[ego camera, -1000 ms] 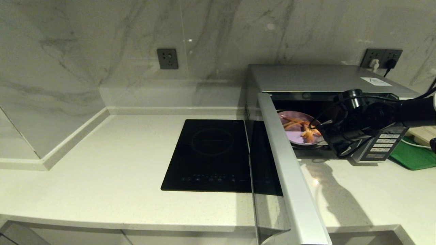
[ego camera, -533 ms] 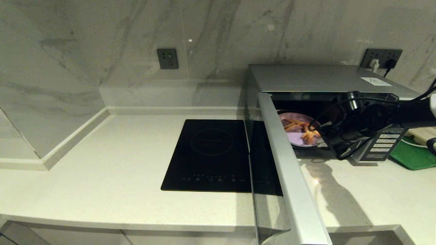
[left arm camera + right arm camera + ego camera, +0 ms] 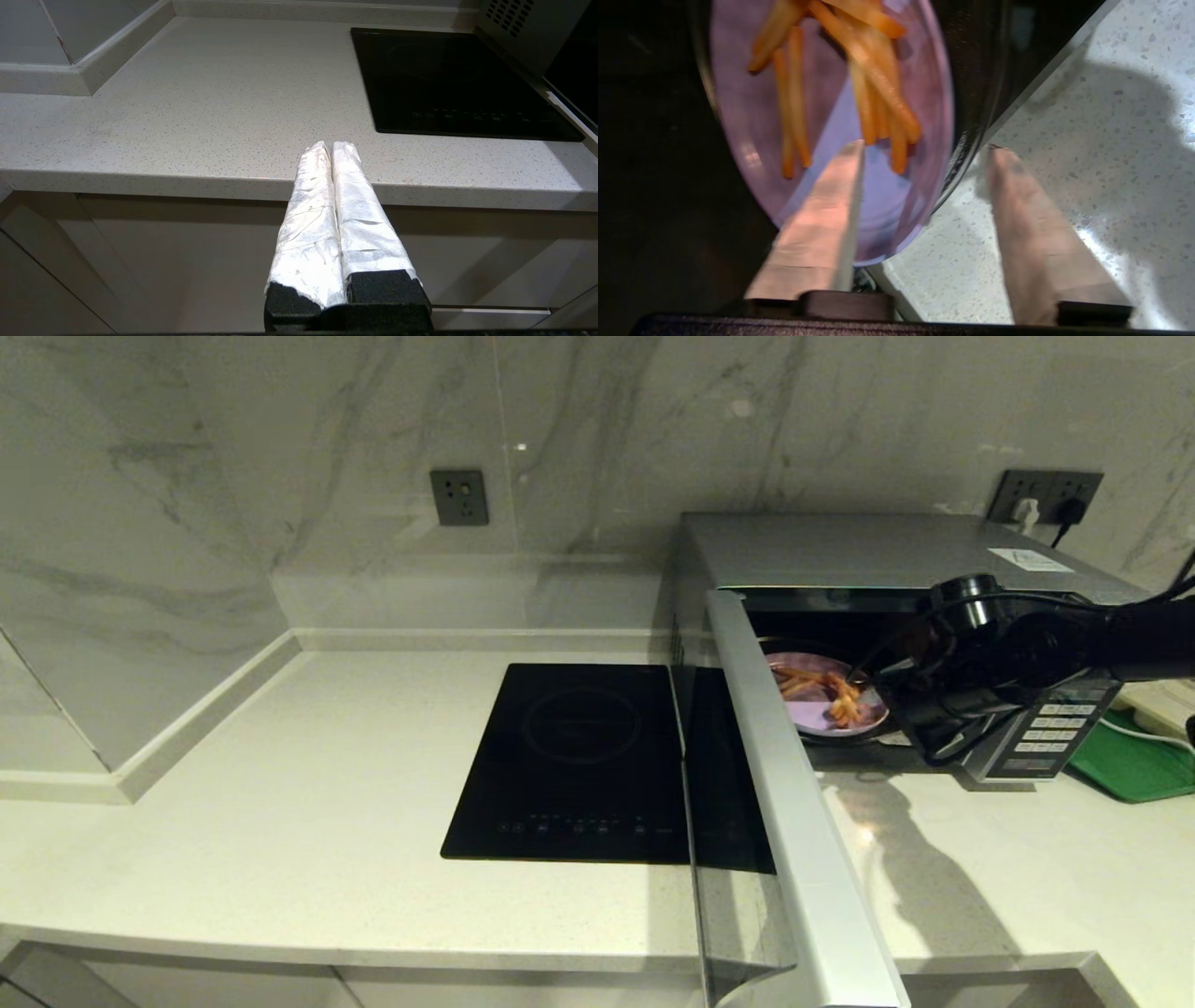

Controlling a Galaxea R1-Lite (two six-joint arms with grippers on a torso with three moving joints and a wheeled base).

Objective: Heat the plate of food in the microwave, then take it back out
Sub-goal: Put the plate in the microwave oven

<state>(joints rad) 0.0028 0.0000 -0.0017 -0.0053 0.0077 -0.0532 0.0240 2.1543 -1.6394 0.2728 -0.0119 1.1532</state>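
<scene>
The right tool (image 3: 924, 154) is spread apart astride the near rim of the plate of food (image 3: 896, 196), one finger above, inside the microwave (image 3: 868, 555); nothing is clamped yet.

plate of food (image 3: 825, 705) – right edge hidden behind right gripper (image 3: 873, 679) | microwave (image 3: 868, 555) – door cut off by bottom edge, button labels too small to read | green tray (image 3: 1134, 761) – cut off at right edge
</scene>
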